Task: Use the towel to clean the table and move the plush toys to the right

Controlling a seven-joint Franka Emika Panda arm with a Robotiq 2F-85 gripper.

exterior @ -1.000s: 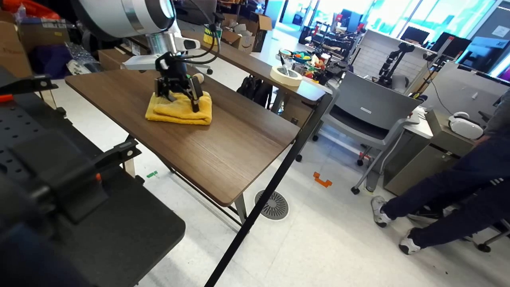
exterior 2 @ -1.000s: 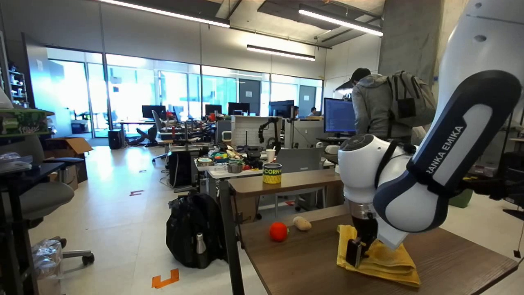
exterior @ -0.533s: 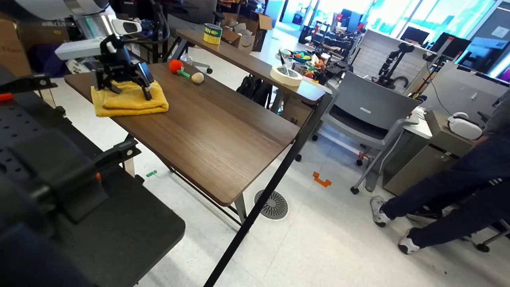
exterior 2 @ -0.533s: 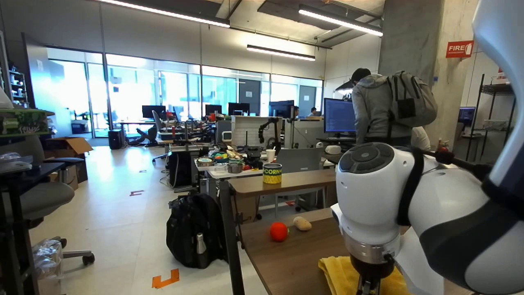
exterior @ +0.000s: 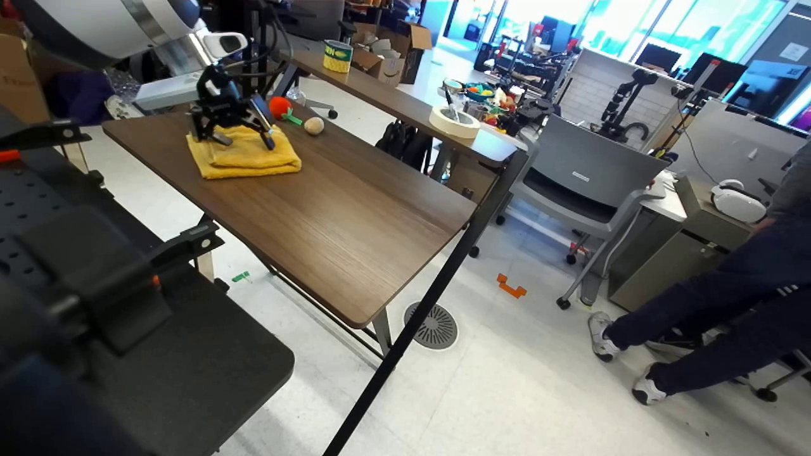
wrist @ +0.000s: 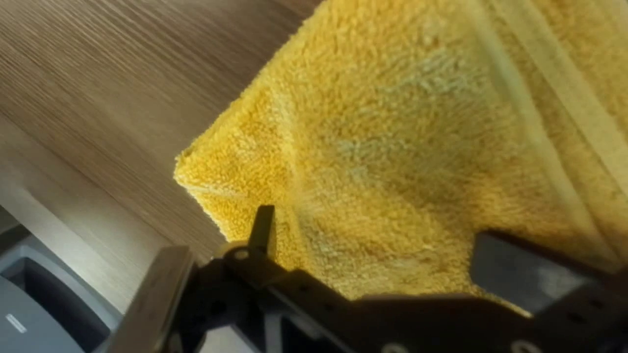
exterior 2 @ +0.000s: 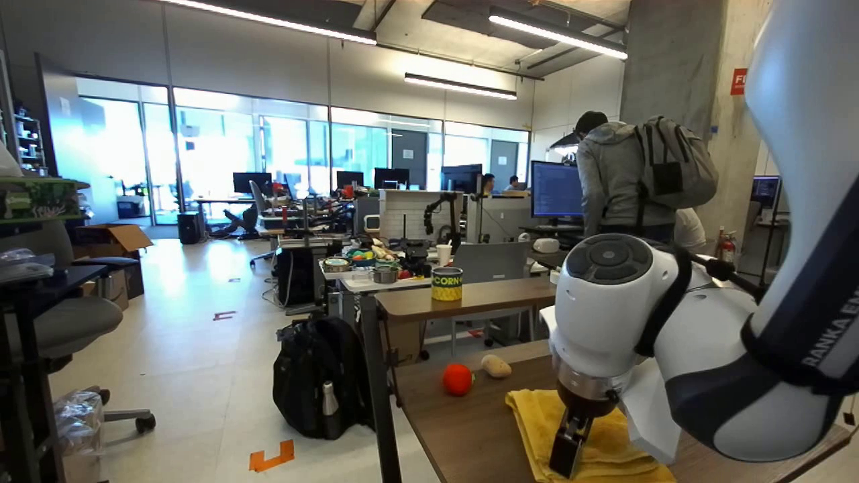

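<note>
The yellow folded towel [exterior: 263,161] lies flat on the dark brown table [exterior: 355,234], near its far left end in an exterior view; it also shows in an exterior view [exterior 2: 621,436] and the wrist view [wrist: 392,127]. My gripper [exterior: 246,141] points down onto the towel with its fingers wide apart, cloth spread beneath and between them [wrist: 373,223]. Its fingertips look pressed on the cloth. A red round plush toy with a green stem [exterior: 279,107] and a beige oval plush toy [exterior: 313,125] lie beyond the towel, apart from it; both show in an exterior view [exterior 2: 458,380] [exterior 2: 496,366].
A raised brown shelf [exterior: 386,94] runs along the table's back, with a corn can [exterior: 338,56] and a tape roll [exterior: 455,121] on it. A black post [exterior: 437,291] stands at the table's end. A black desk [exterior: 209,354] lies alongside.
In an exterior view my gripper and the towel slid left along the table, then partly back right. The fingers stay apart. The red toy, hidden at first there, came into view; both toys stayed put.
</note>
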